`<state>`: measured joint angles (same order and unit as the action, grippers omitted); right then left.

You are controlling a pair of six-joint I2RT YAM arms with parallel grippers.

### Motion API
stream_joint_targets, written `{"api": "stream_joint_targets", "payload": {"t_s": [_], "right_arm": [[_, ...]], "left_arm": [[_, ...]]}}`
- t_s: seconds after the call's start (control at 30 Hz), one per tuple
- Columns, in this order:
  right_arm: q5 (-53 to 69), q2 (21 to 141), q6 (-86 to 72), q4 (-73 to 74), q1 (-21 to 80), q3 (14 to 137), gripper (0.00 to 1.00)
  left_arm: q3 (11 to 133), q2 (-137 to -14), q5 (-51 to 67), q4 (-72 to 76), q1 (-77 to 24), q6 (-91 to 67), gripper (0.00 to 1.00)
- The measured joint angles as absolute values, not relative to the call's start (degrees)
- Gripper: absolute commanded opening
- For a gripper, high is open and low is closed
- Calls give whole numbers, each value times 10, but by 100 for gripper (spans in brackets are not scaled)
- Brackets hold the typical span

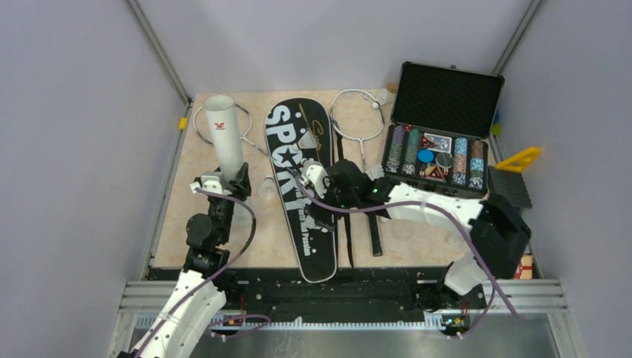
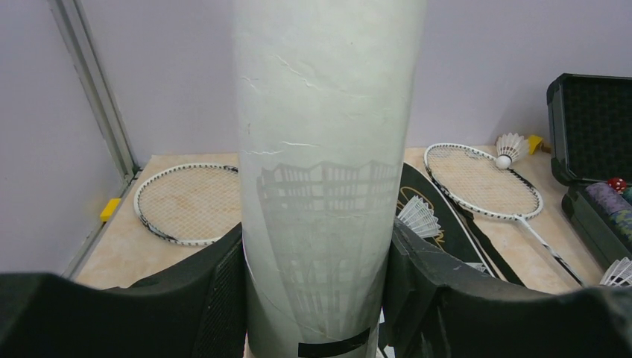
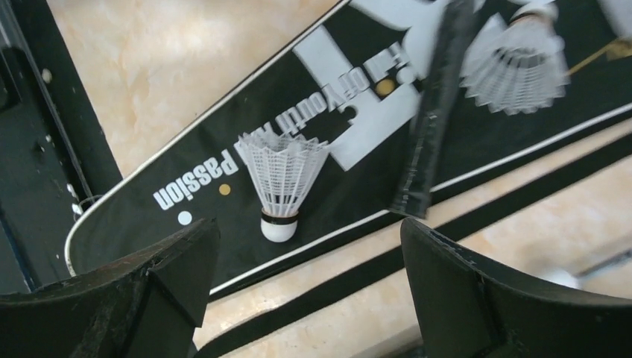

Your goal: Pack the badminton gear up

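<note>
My left gripper (image 1: 222,183) is shut on the upright white tube (image 1: 224,136). The tube fills the left wrist view (image 2: 328,171) between both fingers (image 2: 216,298). The black "SPORT" bag (image 1: 296,190) lies flat in the middle. My right gripper (image 3: 309,246) is open and empty, hovering over the bag's edge (image 3: 186,179), near a shuttlecock (image 3: 279,179) lying on the bag. A second shuttlecock (image 3: 518,67) and a black racket handle (image 3: 436,112) also lie on the bag. One racket (image 1: 358,112) lies right of the bag with a shuttlecock (image 1: 382,97) at its head. The other racket (image 2: 190,201) lies behind the tube.
An open black case of poker chips (image 1: 440,127) stands at the back right. A yellow triangle (image 1: 519,158) and a black pad (image 1: 509,186) lie beside it. The bag's black strap (image 3: 358,268) runs along the table under my right gripper. Grey walls close in both sides.
</note>
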<state>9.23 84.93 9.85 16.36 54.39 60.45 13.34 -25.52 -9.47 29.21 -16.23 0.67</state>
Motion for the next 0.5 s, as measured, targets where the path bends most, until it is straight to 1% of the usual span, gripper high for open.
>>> {"api": "stream_joint_targets", "payload": {"t_s": [0.23, 0.33, 0.4, 0.47, 0.5], "right_arm": [[91, 969, 112, 151, 565, 605, 91], [74, 1004, 119, 128, 589, 605, 87], [57, 1020, 117, 110, 602, 605, 83], [34, 1027, 108, 91, 608, 605, 73], [25, 1027, 106, 83, 611, 605, 70]], "left_arm": [[133, -270, -100, 304, -162, -9, 32], [133, -281, -99, 305, -162, -13, 32], [133, -288, -99, 305, -162, -14, 32], [133, -291, -97, 305, -162, -15, 32], [133, -292, -95, 305, -162, -15, 32]]}}
